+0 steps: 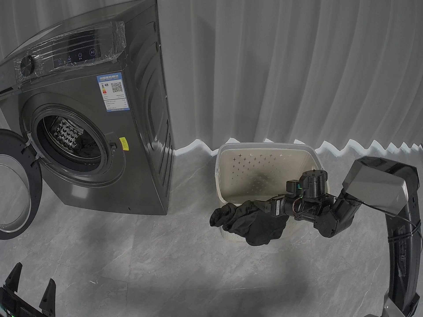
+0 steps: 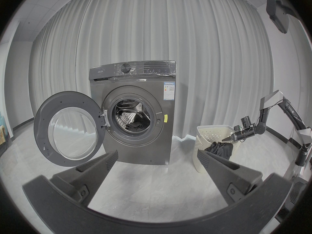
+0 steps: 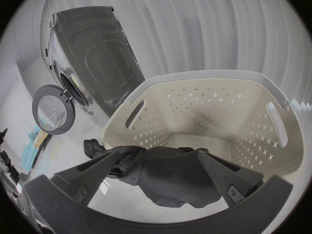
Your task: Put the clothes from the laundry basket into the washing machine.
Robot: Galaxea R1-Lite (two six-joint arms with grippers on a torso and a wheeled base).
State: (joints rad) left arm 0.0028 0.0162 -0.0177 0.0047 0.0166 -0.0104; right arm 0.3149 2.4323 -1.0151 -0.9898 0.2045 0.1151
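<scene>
Left gripper (image 1: 33, 277) low at the near left, fingers spread, nothing between them. Washer (image 1: 132, 155) stands on the floor at far left, door (image 1: 13, 186) swung open, something dark (image 2: 135, 126) in the drum. Basket (image 1: 264, 148) just right of the washer, against the curtain (image 1: 286, 58). Right gripper (image 1: 264, 208) at the basket's near rim, fingers spread either side of a dark garment (image 1: 255, 225). The garment lies across that rim, part hanging outside.
</scene>
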